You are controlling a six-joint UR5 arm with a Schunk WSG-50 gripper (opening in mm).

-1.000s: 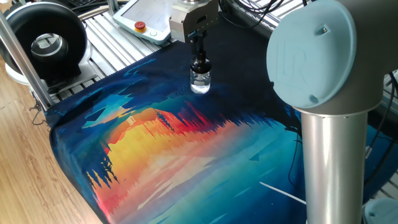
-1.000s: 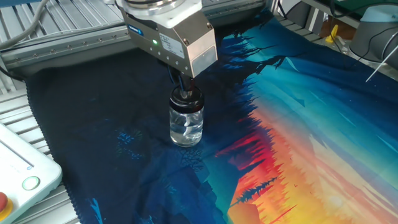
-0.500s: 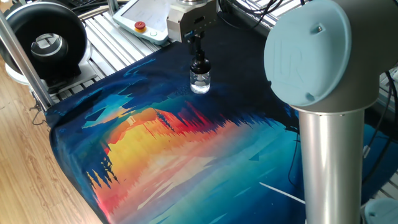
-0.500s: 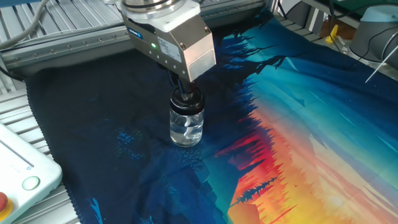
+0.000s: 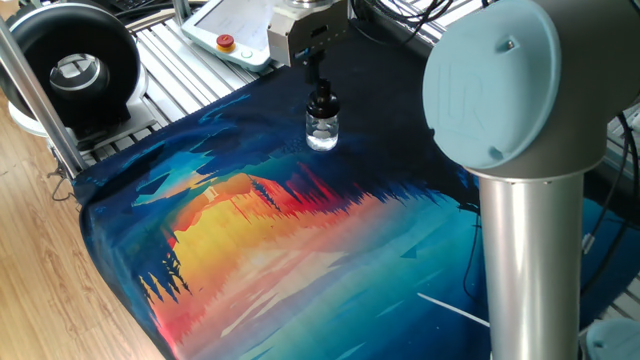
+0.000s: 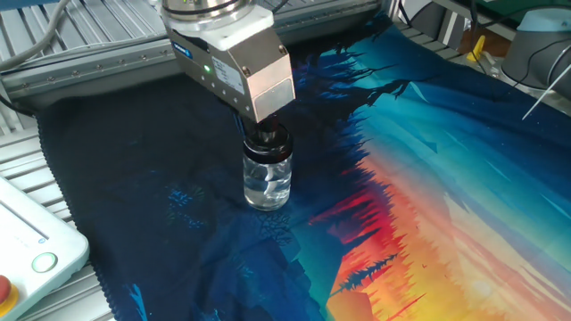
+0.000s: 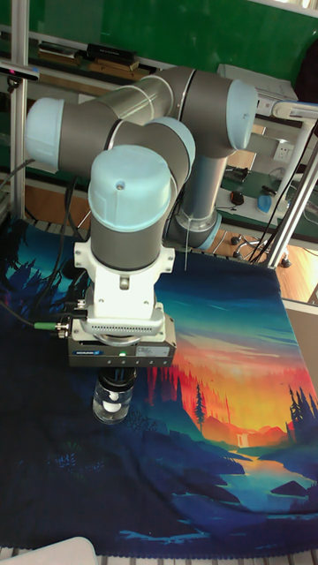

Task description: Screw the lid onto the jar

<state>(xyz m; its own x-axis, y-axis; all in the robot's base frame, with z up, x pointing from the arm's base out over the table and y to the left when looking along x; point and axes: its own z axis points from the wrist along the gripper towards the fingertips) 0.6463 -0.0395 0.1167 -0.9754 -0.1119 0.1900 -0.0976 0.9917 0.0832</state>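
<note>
The jar is a small clear glass bottle standing upright on the dark part of the printed cloth. The black lid sits on its neck. My gripper comes straight down over it, its fingers closed around the lid, and its silver body hides most of the fingers here. In one fixed view the jar stands at the back of the cloth with the lid under the gripper. In the tall fixed view the jar shows just below the gripper.
A large black ring-shaped device stands at the back left beside a metal post. A white pendant with a red button lies behind the jar. My arm's thick column fills the right foreground. The same pendant's corner lies left in another view.
The gripper body has turned about its vertical axis over the jar, with the lid between its fingers. The jar has stayed in place on the cloth.
</note>
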